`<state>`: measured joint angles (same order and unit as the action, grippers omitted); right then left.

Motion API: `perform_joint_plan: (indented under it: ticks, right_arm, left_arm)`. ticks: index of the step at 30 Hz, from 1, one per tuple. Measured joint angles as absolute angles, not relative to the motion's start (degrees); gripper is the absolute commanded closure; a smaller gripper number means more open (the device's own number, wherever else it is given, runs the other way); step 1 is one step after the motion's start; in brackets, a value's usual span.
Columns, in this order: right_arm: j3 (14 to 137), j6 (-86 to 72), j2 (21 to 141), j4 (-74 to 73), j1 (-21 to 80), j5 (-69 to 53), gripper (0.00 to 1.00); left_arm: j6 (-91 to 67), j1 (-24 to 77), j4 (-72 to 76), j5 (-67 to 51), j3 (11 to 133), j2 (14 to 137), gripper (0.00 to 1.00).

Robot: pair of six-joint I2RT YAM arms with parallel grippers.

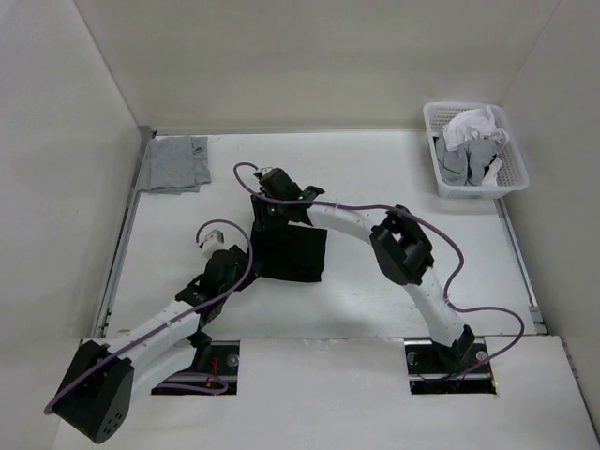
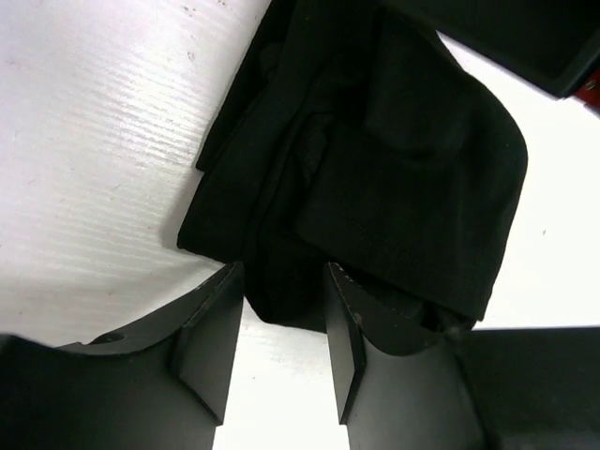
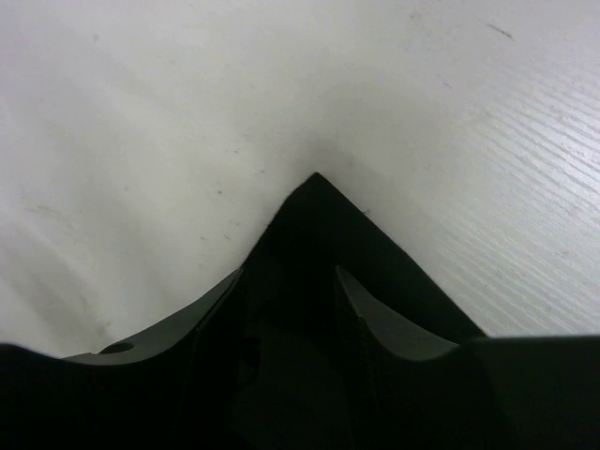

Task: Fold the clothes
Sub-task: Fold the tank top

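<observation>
So, plain white table [image 1: 394, 178] with fine ribbing across it, boxed in by bare white walls [image 1: 281, 56] on three sides. The far left corner has a light grey garment [image 1: 175, 164] lying flat. The far right corner has a white basket [image 1: 515, 178] with white and grey clothes [image 1: 473, 141] piled in it.

The black tank top [image 1: 291, 253] sits about mid-table, folded into a rough rectangle, with an arm on each side of it.

The left gripper [image 2: 283, 281] is down at the top's near-left edge. Its jaws stand apart and the rumpled edge of the fabric pokes in just between the tips, with bare table showing in the gap behind it. It's not pinching anything.

The right gripper [image 3: 289, 277] is over the far side. Its jaws are spread too, and a pointed corner of the top lies flat on the table, running back between them and sticking out past the tips. Nothing is clamped there either.
</observation>
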<state>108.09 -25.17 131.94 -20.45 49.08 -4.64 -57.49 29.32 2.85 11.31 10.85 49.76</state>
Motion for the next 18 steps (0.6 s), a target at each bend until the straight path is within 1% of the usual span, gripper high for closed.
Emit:
perform_joint_plan:
  ticks: [6, 9, 11, 13, 15, 18]
  right_arm:
    - [108.3, -23.7, 132.0, -21.2, 49.1, -3.1, 0.65]
    - [108.3, -23.5, 132.0, -21.3, 49.1, -2.7, 0.70]
    - [108.3, -23.4, 132.0, -21.4, 49.2, -2.5, 0.76]
    - [108.3, -23.2, 132.0, -21.5, 49.3, -2.3, 0.86]
    - [108.3, -23.3, 132.0, -21.5, 49.3, -1.9, 0.94]
    - [108.3, -23.4, 132.0, -21.5, 49.5, -1.1, 0.99]
  left_arm:
    - [-57.5, 29.3, 5.4, 11.2, 10.8, 52.7, 0.69]
    - [-57.5, 29.3, 6.0, 11.0, 10.8, 53.8, 0.70]
    - [-57.5, 29.3, 6.7, 10.9, 10.5, 53.9, 0.74]
    - [-57.5, 29.3, 7.2, 10.9, 10.2, 53.9, 0.81]
    - [-57.5, 29.3, 7.2, 10.9, 10.1, 53.9, 0.89]
    - [-57.6, 29.3, 7.2, 10.7, 10.1, 53.5, 0.94]
